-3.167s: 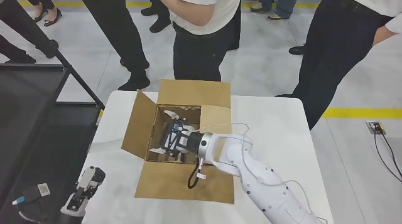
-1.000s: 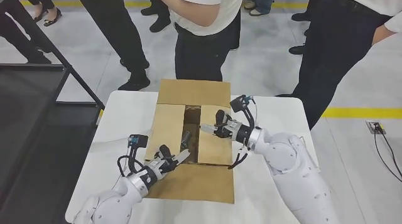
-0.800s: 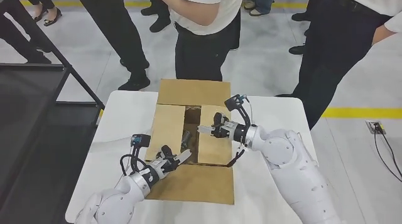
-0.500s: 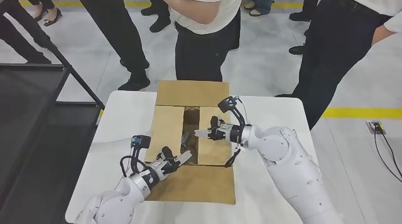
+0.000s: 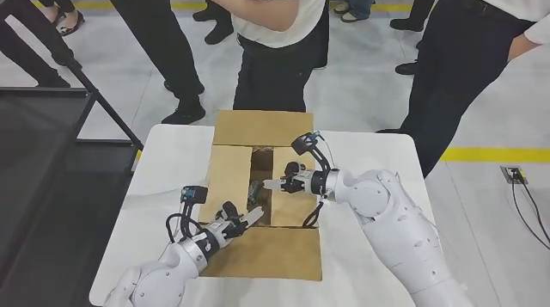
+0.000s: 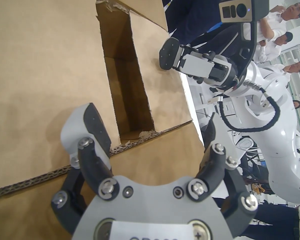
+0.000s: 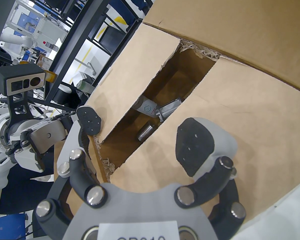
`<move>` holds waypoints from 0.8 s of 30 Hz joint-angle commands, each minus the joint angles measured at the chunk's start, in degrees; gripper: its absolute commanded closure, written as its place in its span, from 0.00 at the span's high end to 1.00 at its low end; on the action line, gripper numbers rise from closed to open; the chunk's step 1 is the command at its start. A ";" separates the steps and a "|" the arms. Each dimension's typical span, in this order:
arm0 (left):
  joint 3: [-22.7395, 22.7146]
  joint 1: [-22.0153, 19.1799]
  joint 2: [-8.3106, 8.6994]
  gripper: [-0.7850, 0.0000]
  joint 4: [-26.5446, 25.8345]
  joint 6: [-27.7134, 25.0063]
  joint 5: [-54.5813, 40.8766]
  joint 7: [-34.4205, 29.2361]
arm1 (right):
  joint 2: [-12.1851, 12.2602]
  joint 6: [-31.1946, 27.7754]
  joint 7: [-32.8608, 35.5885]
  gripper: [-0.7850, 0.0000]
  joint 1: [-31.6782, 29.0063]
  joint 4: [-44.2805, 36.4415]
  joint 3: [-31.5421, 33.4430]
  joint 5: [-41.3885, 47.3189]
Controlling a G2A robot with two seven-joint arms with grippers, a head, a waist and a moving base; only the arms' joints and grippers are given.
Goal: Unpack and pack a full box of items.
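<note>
Cardboard catches the eye first: a brown corrugated cardboard box (image 5: 228,182) sits in the middle of the white tabletop (image 5: 378,161). Its 2 side flaps are folded flat over the opening, while the far flap (image 5: 262,126) and the near flap (image 5: 262,254) lie spread outward. Between the 2 side flaps runs a narrow dark slot (image 5: 260,169), and the packed items lie down in the box under it. In the right wrist view a white tube with a printed label (image 7: 146,107) shows through the slot. A clear and silver piece (image 7: 168,109) lies just beside it, and a small grey metal cylinder (image 7: 145,132) rests on the box floor nearby.

The left claw (image 5: 245,215) comes in from the robot's left at the near end of the slot, by the corner of the left side flap. Its fingers are spread wide with nothing between them. The right claw (image 5: 277,183) hangs about midway along the slot, at the inner edge of the right side flap. It is spread wide too and carries nothing. 1 black pad (image 7: 195,146) of that claw lies over the flap's flat face, though I cannot tell whether it presses on the cardboard. The 2 claws are near each other but apart.

A black metal frame (image 5: 94,105) stands off the tabletop's left side.
</note>
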 commanded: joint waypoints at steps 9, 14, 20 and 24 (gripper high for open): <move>-2.32 1.77 0.41 1.00 -3.13 -2.00 -2.85 1.66 | 0.83 -3.66 -4.17 1.00 -1.79 -2.64 1.85 1.20; -5.71 4.95 0.80 1.00 -7.58 -6.85 -4.77 4.72 | 1.56 -7.82 -8.10 1.00 -3.30 -5.12 3.72 0.30; -13.21 12.03 1.44 1.00 -12.08 -15.20 -9.45 8.21 | 2.64 -15.91 -14.42 1.00 -3.82 -3.76 6.51 -3.48; -19.75 17.17 1.96 1.00 -12.83 -21.37 -15.33 7.51 | 2.96 -17.06 -16.34 1.00 -4.14 -2.90 7.22 -4.96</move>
